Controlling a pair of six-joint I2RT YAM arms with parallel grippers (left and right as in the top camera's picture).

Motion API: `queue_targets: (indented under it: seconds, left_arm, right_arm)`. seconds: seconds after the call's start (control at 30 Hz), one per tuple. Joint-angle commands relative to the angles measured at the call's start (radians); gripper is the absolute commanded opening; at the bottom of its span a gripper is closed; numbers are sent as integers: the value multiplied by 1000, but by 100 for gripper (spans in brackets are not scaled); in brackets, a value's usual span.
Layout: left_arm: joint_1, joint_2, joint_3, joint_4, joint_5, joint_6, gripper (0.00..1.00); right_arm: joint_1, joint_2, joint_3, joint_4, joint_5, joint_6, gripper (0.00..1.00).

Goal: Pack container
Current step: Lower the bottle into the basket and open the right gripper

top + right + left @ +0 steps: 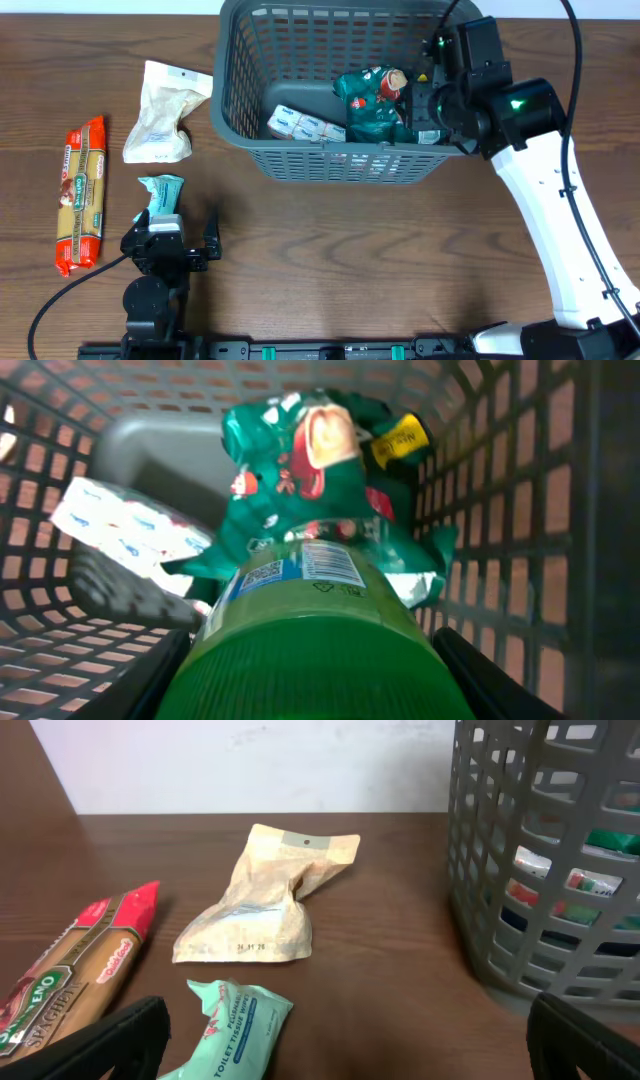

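The dark grey lattice container (225,100) stands at the back middle of the table. It also shows in the left wrist view (540,870) and around the right wrist camera (500,480). My right gripper (425,105) is inside its right end, shut on a green plastic bottle with a ribbed cap end (310,640). In the container lie a green snack bag (365,95) (290,470) and a white-and-blue packet (305,127) (120,525). My left gripper (172,243) (345,1040) is open and empty, just in front of a teal tissue-wipes pack (160,192) (235,1030).
A crumpled beige pouch (165,112) (265,900) lies left of the container. A red-ended spaghetti packet (82,195) (70,970) lies at the far left. A dark item with a yellow label (400,435) sits in the container's far right corner.
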Motion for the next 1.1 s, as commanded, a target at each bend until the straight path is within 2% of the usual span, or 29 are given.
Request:
queue_targets:
  seconds: [0.0,0.83,0.87,0.93,1.0,1.07]
  left_arm:
    - [5,-6,-27,-5,-1,13,99]
    - [5,-6,-27,-5,-1,13,99]
    - [5,-6,-27,-5,-1,13,99]
    - [5,-6,-27,-5,-1,13,99]
    - [5,-6,-27,-5,-1,13,99]
    - [5,-6,-27,-5,0,13,99]
  right_arm:
    - [-21,-5,21,-18,18,41,1]
    - [-44,-5,21,-60,18,47,1]
    - [-44,-5,21,-60,18,47,13]
    - [-44,-5,21,-60,18,47,43]
    - [-44,-5,21,-58,18,47,47]
    - [-44,-5,21,-53,18,47,63]
